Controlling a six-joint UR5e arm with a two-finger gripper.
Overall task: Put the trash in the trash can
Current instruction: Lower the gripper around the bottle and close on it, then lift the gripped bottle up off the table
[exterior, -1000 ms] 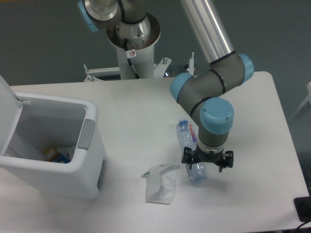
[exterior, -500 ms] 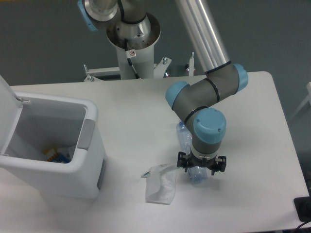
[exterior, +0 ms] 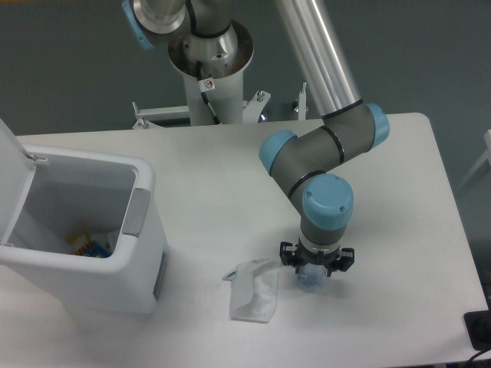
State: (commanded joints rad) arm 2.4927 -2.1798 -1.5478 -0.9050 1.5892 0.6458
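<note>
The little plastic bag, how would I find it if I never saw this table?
Start at the big white trash can on the left. Just to its right, the plastic bag lies flat on the table. It is whitish, unlike the clear bottle under the claw.

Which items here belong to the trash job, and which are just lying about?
Job: water bottle under the gripper; plastic pouch on the table; open trash can.
Lying about: black object at the right edge; items already binned.

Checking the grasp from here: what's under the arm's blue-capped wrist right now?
The clear plastic water bottle lies on the white table, only its lower end showing. Its label and cap are covered by the wrist.
</note>
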